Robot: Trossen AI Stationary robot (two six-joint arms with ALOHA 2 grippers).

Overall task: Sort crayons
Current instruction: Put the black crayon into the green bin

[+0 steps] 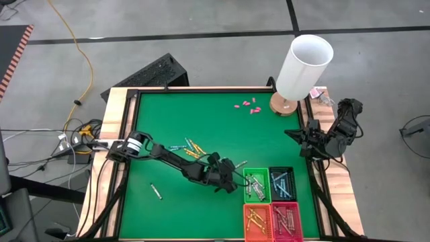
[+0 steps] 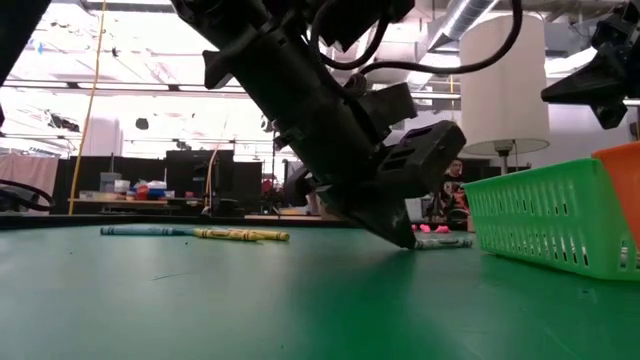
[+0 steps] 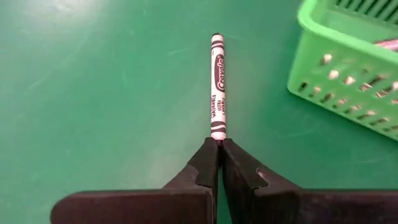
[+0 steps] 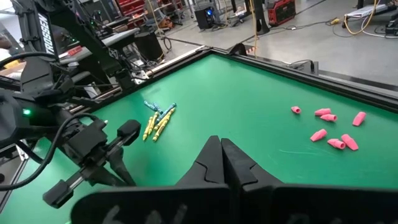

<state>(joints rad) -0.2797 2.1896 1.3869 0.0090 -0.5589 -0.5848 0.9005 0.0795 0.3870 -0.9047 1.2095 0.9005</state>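
A white crayon (image 3: 217, 81) with a dark label lies on the green table just left of the green basket (image 1: 256, 185). My left gripper (image 3: 219, 142) is shut, empty, at its near end; in the low view the fingertips (image 2: 408, 238) are down at the table, with the crayon (image 2: 442, 241) sticking out beyond them. More crayons (image 1: 188, 148), light blue and yellow, lie in a loose bunch at mid-table, and one lies alone (image 1: 156, 191) near the front left. My right gripper (image 4: 221, 146) waits shut, raised over the table's right edge. My left gripper touches the white crayon's near end (image 3: 217, 132) with its two closed fingertips. The fingers slant down from the table's left and lie along the crayon, which points straight out ahead of them. In the low view the crayon's length (image 2: 445, 241) lies on the table.
Four baskets stand at the front right: green, dark blue (image 1: 282, 183), orange (image 1: 255, 222) and red (image 1: 287, 222), each holding crayons. Small pink pieces (image 1: 247, 105) lie at the far side. A white lamp (image 1: 302, 67) stands at the far right corner.
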